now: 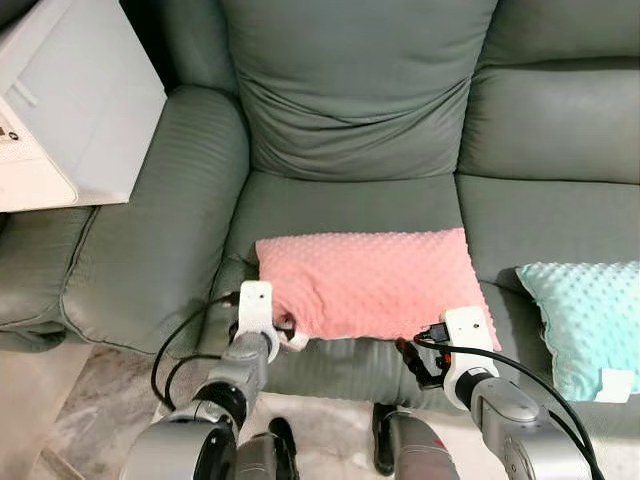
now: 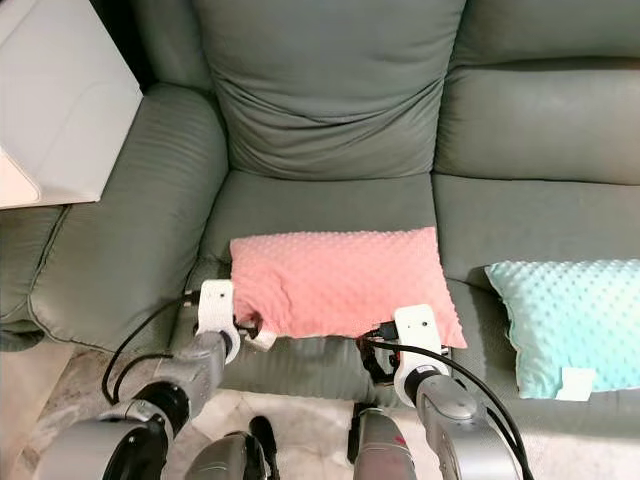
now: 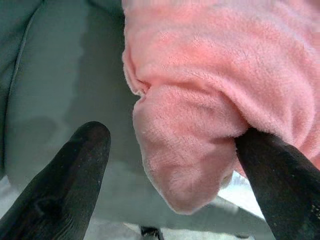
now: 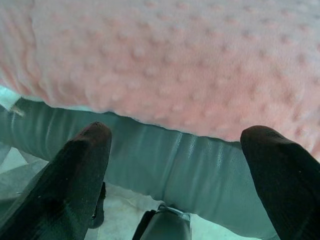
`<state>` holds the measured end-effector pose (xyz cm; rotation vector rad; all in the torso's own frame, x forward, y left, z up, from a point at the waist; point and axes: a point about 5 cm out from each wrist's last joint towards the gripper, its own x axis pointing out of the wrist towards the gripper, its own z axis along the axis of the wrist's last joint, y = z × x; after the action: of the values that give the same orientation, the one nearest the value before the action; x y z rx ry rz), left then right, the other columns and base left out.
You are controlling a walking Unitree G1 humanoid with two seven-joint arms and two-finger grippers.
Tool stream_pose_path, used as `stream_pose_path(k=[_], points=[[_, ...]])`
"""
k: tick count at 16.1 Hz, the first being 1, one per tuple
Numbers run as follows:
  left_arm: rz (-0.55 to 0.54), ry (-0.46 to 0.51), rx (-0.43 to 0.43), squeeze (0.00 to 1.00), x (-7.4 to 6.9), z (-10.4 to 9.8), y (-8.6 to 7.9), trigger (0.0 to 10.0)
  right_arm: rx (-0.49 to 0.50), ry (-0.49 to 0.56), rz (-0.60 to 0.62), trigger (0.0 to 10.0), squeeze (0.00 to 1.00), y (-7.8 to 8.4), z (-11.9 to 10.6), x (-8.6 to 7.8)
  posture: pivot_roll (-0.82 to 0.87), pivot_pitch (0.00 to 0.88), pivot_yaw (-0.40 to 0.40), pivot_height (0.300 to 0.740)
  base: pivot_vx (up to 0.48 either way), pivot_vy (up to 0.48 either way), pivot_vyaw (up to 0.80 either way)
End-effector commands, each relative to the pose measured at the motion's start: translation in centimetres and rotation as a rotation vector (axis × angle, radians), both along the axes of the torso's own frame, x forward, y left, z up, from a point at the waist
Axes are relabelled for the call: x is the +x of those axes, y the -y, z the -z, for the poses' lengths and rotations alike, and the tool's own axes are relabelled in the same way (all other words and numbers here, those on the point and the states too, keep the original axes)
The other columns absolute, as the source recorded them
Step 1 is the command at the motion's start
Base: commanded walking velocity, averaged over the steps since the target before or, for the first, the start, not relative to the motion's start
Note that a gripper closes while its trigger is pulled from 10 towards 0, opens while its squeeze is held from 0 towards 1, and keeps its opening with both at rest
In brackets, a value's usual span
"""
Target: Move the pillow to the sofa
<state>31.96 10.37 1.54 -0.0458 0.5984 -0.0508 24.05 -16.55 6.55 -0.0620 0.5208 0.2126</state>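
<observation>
A pink dotted pillow [image 1: 365, 282] lies flat on the front part of the grey-green sofa's [image 1: 350, 205] left seat cushion. My left gripper [image 1: 285, 335] is open at the pillow's front left corner. In the left wrist view that corner [image 3: 200, 150] hangs between the two spread black fingers [image 3: 75, 170], against one of them. My right gripper [image 1: 415, 360] is open just below the pillow's front right edge. In the right wrist view the pillow's dotted top side and the seat's front face [image 4: 190, 165] lie ahead of it, with nothing between the fingers.
A teal dotted pillow [image 1: 585, 320] with a white tag lies on the seat to the right. The sofa's padded armrest [image 1: 160, 230] is on the left, with a white cabinet [image 1: 70, 110] beyond it. Marble floor [image 1: 80, 420] runs along the sofa's front.
</observation>
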Motion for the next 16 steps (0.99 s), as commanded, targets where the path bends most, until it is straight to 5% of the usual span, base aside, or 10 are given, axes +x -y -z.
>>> stream_pose_path(k=[1, 16], points=[[-0.003, -0.009, 0.029, 0.0, -0.3, 0.4, -0.2, 10.0, 0.01, -0.016, -0.007, 10.0, 0.0, -0.4, 0.3, -0.4, -0.32, 0.339, 0.121, 0.74, 0.0, 0.0, 0.0], [0.003, 0.026, 0.087, 0.0, -0.4, 0.5, -2.8, 10.0, 0.016, -0.024, -0.019, 10.0, 0.0, -1.0, 0.7, -0.6, -0.3, 0.34, 0.125, 0.74, 0.0, 0.0, 0.0]])
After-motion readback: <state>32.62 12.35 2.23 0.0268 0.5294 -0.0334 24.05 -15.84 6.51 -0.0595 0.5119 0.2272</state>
